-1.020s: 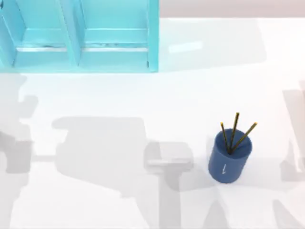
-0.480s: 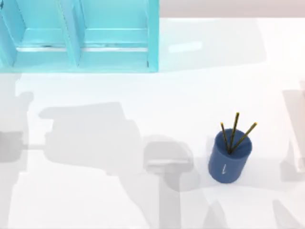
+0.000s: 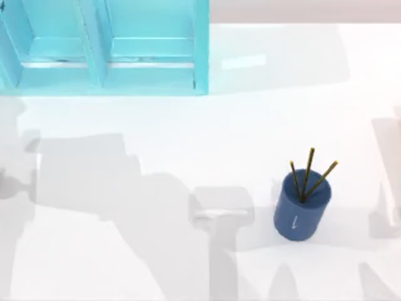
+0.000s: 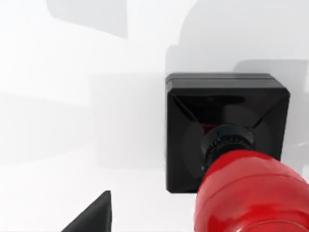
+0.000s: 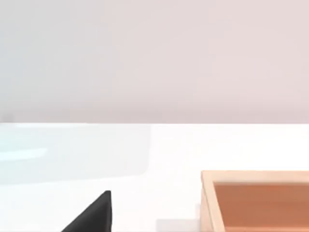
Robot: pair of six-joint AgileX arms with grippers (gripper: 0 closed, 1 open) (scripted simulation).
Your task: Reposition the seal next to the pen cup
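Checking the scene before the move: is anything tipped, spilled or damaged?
Nothing stands out. The pen cup stands upright on the table with its pencils inside; the seal looks intact, red knob uppermost.

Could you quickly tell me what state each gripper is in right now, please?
Left gripper: above the seal, with one dark fingertip beside it; state cannot be told.
Right gripper: one dark fingertip over the table; state cannot be told.
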